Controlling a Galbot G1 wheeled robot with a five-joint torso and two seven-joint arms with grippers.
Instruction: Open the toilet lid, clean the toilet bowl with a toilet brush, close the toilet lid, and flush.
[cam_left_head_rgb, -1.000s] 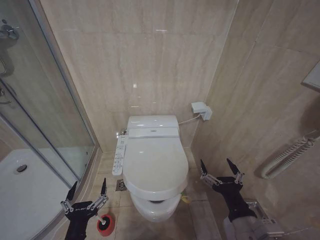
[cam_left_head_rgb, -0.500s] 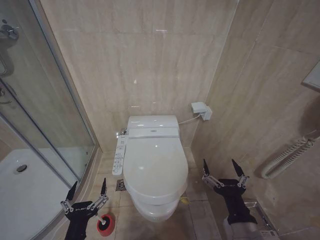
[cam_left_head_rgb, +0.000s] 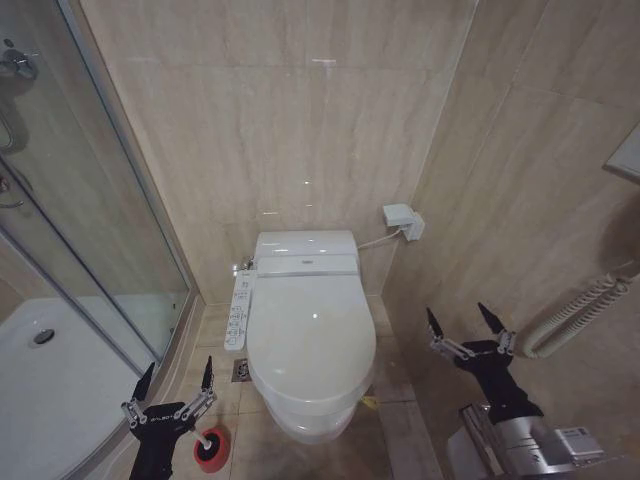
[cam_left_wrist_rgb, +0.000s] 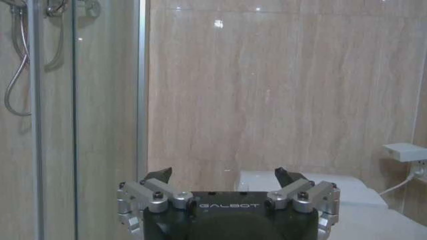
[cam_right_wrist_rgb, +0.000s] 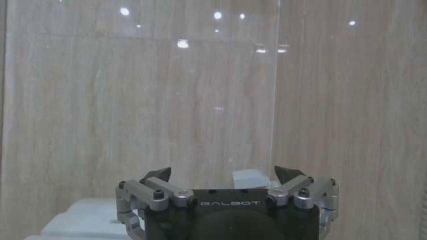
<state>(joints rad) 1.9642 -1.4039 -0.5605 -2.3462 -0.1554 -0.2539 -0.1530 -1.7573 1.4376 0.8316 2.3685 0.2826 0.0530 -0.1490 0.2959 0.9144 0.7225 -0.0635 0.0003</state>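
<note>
While the toilet lid (cam_left_head_rgb: 311, 335) lies shut over the toilet bowl (cam_left_head_rgb: 312, 420), long axis running away from the robot, it sits between both spread, empty grippers, the left gripper nearer than the right gripper.

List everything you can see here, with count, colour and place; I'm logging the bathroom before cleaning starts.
Glossy white oval toilet lid: one, white, shut over the toilet, centre.
White ceramic toilet bowl: one, white, on the floor under the lid.
White button strip: one, white, along the toilet's side toward the shower.
Small red round cup holder: one, red, on the floor near the left tool, a black top showing inside it.
Glass shower enclosure: one, clear, left.
White wall box: one, white, on the right wall by the corner.
White coiled hose: one, white, right wall.
Left tool: one, black and silver, open, low left of the toilet.
Right tool: one, black and silver, open, right of the toilet.
</note>
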